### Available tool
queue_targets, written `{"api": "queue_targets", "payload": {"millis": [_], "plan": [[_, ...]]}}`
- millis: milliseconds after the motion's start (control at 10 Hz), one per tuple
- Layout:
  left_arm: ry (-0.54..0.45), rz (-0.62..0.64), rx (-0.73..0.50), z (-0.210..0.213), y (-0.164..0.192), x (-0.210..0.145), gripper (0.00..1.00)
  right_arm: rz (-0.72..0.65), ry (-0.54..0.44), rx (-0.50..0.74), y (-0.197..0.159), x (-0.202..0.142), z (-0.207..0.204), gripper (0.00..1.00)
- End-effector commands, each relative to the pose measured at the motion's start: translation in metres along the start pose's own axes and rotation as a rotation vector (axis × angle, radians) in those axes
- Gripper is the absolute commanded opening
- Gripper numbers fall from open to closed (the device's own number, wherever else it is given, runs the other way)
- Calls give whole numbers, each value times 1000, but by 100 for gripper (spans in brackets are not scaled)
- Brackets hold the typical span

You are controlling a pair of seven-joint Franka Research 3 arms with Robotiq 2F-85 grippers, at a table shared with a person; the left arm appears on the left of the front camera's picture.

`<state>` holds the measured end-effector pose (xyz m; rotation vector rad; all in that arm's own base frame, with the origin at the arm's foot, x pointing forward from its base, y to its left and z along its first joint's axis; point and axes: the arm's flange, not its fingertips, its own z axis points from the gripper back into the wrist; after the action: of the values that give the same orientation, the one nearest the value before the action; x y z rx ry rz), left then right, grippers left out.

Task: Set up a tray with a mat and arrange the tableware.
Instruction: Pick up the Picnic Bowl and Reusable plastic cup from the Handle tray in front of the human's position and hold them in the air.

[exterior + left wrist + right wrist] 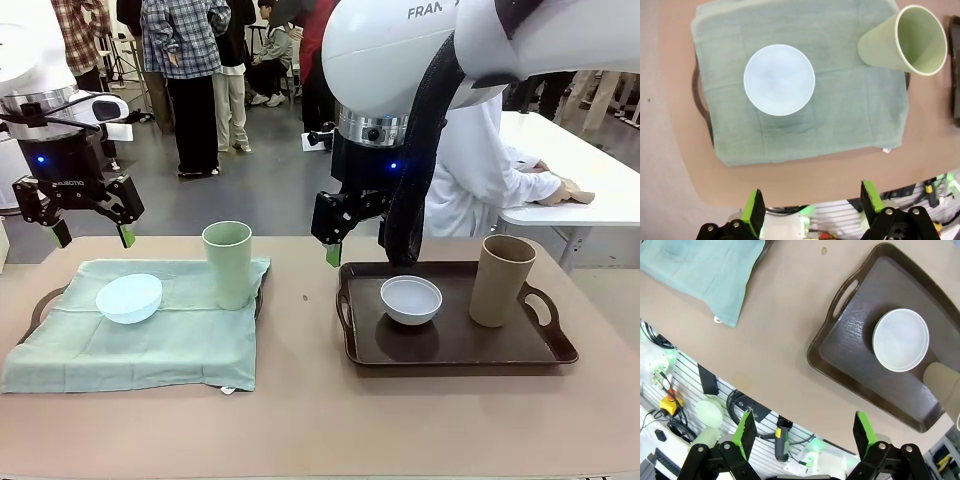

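A green mat (150,330) covers the left tray (40,305). On it sit a pale blue bowl (128,297) and an upright light green tumbler (228,262). The dark brown right tray (455,345) holds a greyish white bowl (411,299) and a tan tumbler (500,280). My left gripper (90,235) hangs open above the mat's back left edge. Its wrist view looks down on the mat (840,115), the blue bowl (779,80) and the green tumbler (905,42). My right gripper (345,245) hovers open over the brown tray's back left corner, with the tray (855,340), white bowl (900,340) and tan tumbler (942,382) below it.
A person in white (480,170) sits at the far side, hands resting on a white table (590,180). A strip of bare tabletop (300,330) separates the two trays. More bare tabletop runs along the near edge.
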<state>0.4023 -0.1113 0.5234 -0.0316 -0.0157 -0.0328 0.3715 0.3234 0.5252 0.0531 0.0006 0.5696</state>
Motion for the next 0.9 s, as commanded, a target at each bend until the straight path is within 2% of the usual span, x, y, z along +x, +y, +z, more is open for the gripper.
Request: {"api": "queue_targets", "payload": {"millis": [0,100,300,500,700,800], "plan": [[0,0,0,0,0,0,100,5,-3,21,0,0,-1,100],[-1,-90,-78,9,2,-3,100,0,0,0,0,0,0,100],[59,-125,-198,14,27,-7,100,-133,-81,76,-69,-56,28,100],[123,-191,-381,19,47,-10,100,-253,-154,173,-130,-118,51,100],[205,-194,-550,17,78,-7,100,-305,-238,302,-178,-168,67,100],[204,-175,-647,23,101,-5,100,-332,-301,378,-203,-196,70,100]]}}
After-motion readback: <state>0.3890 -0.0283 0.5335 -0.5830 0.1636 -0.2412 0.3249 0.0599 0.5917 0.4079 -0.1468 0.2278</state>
